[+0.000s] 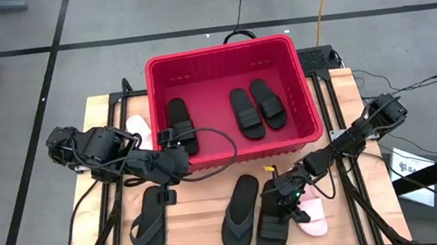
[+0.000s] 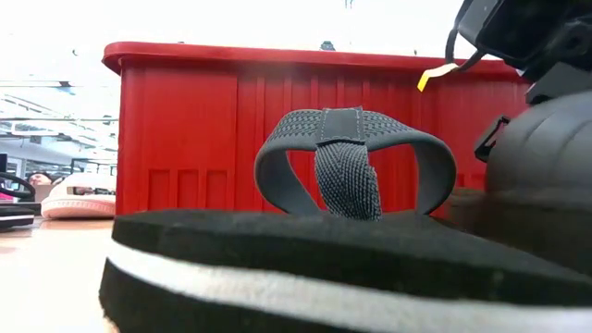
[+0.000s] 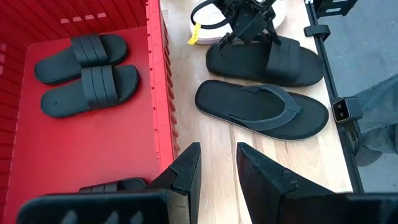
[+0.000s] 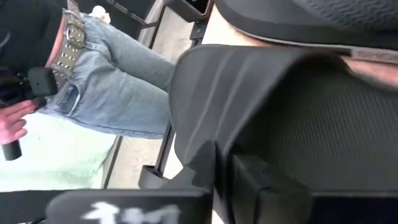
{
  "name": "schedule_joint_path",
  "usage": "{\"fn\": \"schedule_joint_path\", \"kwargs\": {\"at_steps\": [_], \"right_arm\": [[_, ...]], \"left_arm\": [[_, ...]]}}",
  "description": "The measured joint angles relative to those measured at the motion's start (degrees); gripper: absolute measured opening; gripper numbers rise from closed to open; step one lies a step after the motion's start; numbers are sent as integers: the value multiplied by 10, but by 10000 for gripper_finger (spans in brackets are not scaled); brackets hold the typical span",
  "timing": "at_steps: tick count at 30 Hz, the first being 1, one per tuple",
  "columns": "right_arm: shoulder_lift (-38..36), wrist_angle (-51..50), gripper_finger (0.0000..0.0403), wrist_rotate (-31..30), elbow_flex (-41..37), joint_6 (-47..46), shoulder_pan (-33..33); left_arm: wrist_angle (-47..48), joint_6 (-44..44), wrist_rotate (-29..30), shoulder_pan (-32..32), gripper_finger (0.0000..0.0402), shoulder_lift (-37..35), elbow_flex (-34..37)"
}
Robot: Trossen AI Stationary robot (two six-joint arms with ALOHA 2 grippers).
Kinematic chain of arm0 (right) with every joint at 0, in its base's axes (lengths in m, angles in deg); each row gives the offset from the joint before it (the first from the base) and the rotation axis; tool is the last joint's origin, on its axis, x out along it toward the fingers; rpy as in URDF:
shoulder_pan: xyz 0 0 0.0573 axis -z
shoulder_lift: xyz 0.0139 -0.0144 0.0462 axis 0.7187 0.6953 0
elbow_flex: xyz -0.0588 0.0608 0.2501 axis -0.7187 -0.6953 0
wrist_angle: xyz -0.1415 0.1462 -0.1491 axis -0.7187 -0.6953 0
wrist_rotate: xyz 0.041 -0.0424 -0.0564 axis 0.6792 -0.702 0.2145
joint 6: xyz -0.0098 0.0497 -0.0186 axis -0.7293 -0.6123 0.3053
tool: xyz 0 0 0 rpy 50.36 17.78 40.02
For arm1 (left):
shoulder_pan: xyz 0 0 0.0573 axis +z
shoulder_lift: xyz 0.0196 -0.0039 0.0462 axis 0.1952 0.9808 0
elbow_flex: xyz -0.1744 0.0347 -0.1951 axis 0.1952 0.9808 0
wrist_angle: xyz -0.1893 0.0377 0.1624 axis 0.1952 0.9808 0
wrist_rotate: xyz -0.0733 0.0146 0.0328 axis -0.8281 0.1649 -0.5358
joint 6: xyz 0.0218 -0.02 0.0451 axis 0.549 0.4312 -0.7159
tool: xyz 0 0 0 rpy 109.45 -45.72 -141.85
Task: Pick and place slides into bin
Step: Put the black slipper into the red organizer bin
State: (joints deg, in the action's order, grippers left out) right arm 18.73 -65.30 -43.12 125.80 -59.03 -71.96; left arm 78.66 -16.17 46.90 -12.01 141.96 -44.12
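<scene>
Bright even light; blown-out low-view background.

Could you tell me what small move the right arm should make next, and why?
Probably lift straight up. The right gripper has closed on the strap of the black slide at the table's front, beside the pale sandal. It must rise to clear the red bin wall. Three slides already lie inside.
</scene>
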Motion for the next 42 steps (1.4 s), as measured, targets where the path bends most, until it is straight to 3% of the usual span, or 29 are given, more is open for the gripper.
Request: {"fn": "schedule_joint_path", "kwargs": {"at_steps": [10,19,28,36,42], "right_arm": [[-17,-22,4,-17,0,-11,0],[-116,-121,2,-35,21,-61,-12],[-202,-344,1,-115,153,-35,-16],[-209,-463,1,-178,286,49,2],[-209,-529,1,-199,362,82,57]], "left_arm": [[0,-6,0,0,97,0,0],[3,-8,0,0,97,0,0],[5,-23,0,0,97,0,0],[5,-24,0,0,97,0,0],[5,-23,2,0,97,0,0]]}}
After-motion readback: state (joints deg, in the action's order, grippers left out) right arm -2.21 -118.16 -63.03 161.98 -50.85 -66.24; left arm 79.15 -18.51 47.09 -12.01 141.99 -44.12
